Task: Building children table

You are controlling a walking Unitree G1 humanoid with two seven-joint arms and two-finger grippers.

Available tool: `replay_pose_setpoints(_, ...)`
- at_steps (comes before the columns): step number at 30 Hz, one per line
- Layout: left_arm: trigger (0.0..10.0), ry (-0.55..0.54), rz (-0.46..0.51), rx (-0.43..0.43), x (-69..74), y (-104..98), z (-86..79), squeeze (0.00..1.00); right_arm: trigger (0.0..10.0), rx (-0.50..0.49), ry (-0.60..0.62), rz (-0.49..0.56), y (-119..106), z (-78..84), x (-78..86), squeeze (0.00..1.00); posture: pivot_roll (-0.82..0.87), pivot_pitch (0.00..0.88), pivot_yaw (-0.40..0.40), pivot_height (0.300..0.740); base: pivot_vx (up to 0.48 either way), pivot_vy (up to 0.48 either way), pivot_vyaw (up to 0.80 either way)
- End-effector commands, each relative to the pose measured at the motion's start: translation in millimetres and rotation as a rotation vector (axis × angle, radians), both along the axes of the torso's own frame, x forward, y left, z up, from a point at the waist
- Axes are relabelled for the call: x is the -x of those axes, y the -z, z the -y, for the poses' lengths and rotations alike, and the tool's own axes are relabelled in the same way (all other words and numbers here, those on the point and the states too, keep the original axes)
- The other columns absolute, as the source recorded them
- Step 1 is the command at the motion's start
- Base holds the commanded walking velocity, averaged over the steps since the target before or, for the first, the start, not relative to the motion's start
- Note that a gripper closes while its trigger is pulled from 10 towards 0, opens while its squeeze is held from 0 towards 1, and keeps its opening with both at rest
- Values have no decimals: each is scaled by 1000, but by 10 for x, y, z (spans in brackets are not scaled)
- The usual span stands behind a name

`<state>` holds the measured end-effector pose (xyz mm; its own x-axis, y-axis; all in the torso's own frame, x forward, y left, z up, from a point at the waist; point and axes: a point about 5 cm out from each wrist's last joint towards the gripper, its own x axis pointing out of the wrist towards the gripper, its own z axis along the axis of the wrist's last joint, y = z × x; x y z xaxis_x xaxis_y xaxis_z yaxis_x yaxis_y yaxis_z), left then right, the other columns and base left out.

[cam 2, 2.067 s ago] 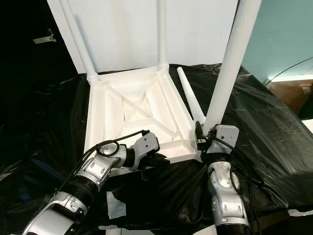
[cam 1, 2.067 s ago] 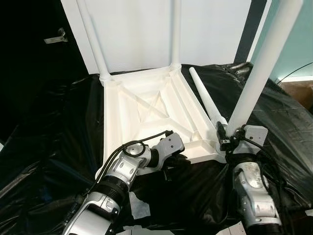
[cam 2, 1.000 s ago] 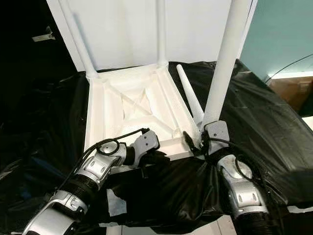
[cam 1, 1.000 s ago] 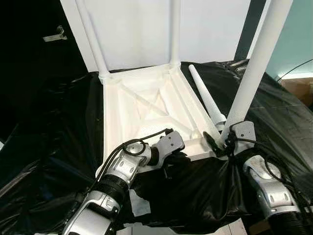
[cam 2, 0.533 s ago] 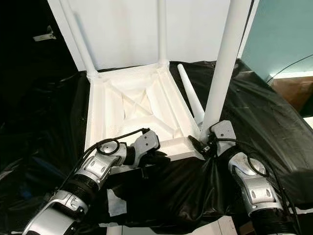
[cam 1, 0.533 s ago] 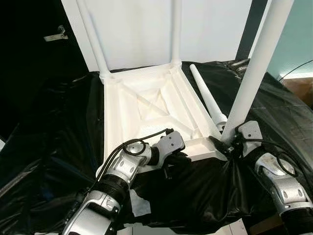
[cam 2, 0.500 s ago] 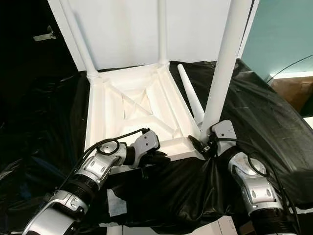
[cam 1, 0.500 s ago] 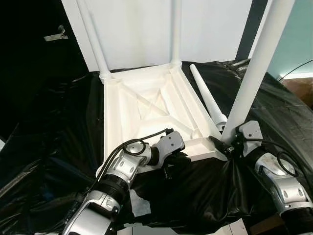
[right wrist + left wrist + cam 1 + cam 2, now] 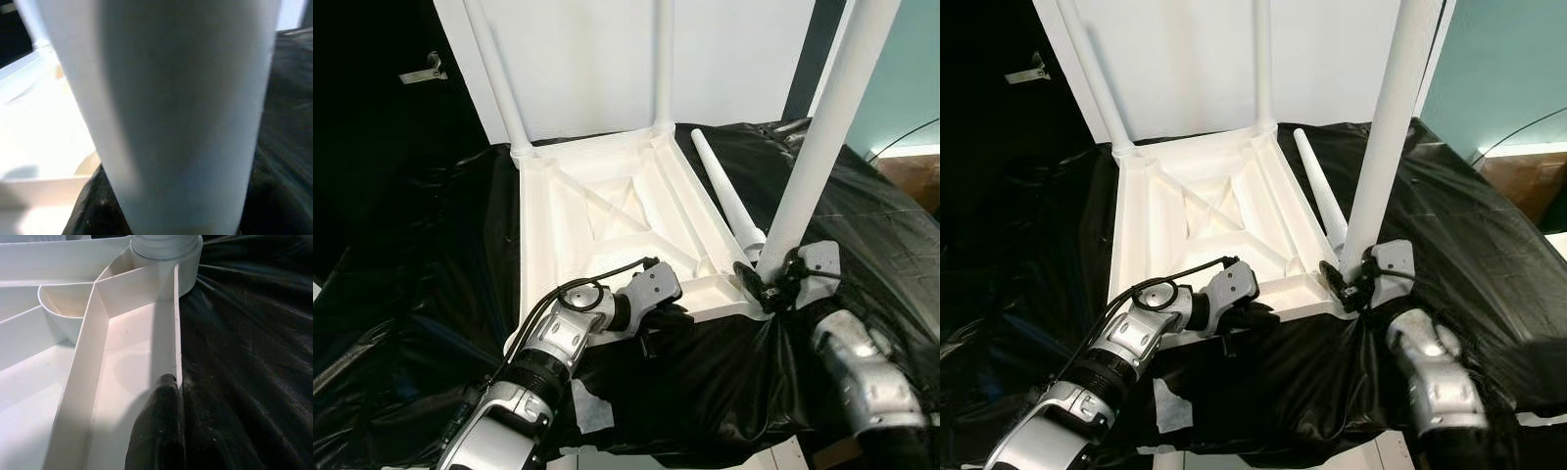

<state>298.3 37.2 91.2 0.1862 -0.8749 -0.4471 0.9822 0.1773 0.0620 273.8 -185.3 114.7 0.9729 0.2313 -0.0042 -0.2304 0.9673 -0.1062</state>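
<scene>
At near right corner of upturned tabletop: right gripper clamps base of upright leg, seating it. Left gripper pinches near rim, steadying. Spare leg lies alongside right edge.

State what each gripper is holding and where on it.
The right gripper grips the upright table leg at its base. The left gripper clamps the near rim of the upturned tabletop.

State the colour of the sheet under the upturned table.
Black sheet, seen best in the left eye view.
</scene>
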Motion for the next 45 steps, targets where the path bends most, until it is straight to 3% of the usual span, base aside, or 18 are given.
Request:
replay_pose_setpoints(1, 10000, -52, -233, -100, 290, 580, -136, 0, 0, 3, -24, -62, 132, -103, 35, 0, -101, 22, 0, 740, 0, 0, 0)
replay_pose_setpoints(2, 10000, -53, -235, -99, 295, 585, -134, 0, 0, -75, 122, -58, 177, -116, 68, 0, -98, 22, -5, 740, 0, 0, 0)
replay_pose_setpoints(3, 10000, -53, -235, -99, 295, 585, -134, 0, 0, -75, 122, -58, 177, -116, 68, 0, -98, 22, -5, 740, 0, 0, 0)
replay_pose_setpoints(4, 10000, -52, -236, -98, 301, 588, -132, 0, 0, -176, 263, -71, 205, -93, 75, 0, -96, 23, -5, 740, 0, 0, 0)
replay_pose_setpoints(7, 10000, -52, -236, -97, 302, 588, -131, 0, 0, -216, 305, -78, 211, -75, 68, 0, -95, 23, -6, 740, 0, 0, 0)
replay_pose_setpoints(10, 10000, -51, -237, -96, 304, 586, -126, 0, 0, -290, 502, -87, 228, 92, 24, 0, -95, 23, -4, 740, 0, 0, 0)
replay_pose_setpoints(20, 10000, -53, -233, -95, 301, 581, -118, 0, 0, -199, 429, -70, 198, -93, -7, 0, -90, 19, -12, 740, 0, 0, 0)
replay_pose_setpoints(21, 10000, -54, -233, -94, 302, 581, -115, 0, 9020, -176, 423, -67, 188, -99, -18, 0, -91, 19, -13, 740, 0, 0, 0)
replay_pose_setpoints(22, 10000, -54, -233, -94, 302, 581, -115, 0, 9020, -176, 423, -67, 188, -99, -18, 0, -91, 19, -13, 740, 0, 0, 0)
replay_pose_setpoints(23, 10000, -55, -233, -93, 304, 581, -113, 0, 10000, -156, 416, -63, 177, -105, -31, 0, -93, 18, -13, 740, 0, 0, 0)
replay_pose_setpoints(27, 10000, -56, -235, -92, 309, 587, -105, 0, 10000, -91, 388, -45, 149, -125, -62, 0, -95, 18, -14, 740, 0, 0, 0)
replay_pose_setpoints(28, 10000, -56, -234, -92, 307, 586, -102, 0, 10000, -97, 354, -41, 133, -133, -70, 1000, -97, 16, -16, 740, 0, 0, 0)
replay_pose_setpoints(32, 10000, -56, -232, -90, 300, 580, -94, 0, 10000, -78, 262, -31, 91, -159, -94, 1000, -101, 15, -17, 740, 0, 0, 0)
replay_pose_setpoints(33, 10000, -55, -231, -90, 296, 577, -89, 0, 10000, -51, 157, -13, 37, -189, -117, 263, -102, 15, -19, 740, 0, 0, 0)
replay_pose_setpoints(34, 10000, -54, -230, -90, 294, 576, -87, 0, 10000, -32, 79, 1, -6, -209, -128, 0, -102, 15, -19, 740, 0, 0, 0)
replay_pose_setpoints(35, 10000, -54, -230, -90, 294, 576, -87, 0, 10000, -32, 79, 1, -6, -209, -128, 0, -102, 15, -19, 740, 0, 0, 0)
replay_pose_setpoints(37, 10000, -51, -231, -93, 295, 581, -90, 0, 10000, 21, -86, 3, -81, -217, -147, 0, -110, 12, -18, 740, 0, 0, 0)
replay_pose_setpoints(45, 10000, -50, -232, -94, 297, 584, -91, 0, 10000, 39, -129, 0, -99, -209, -150, 0, -110, 12, -19, 740, 0, 0, 0)
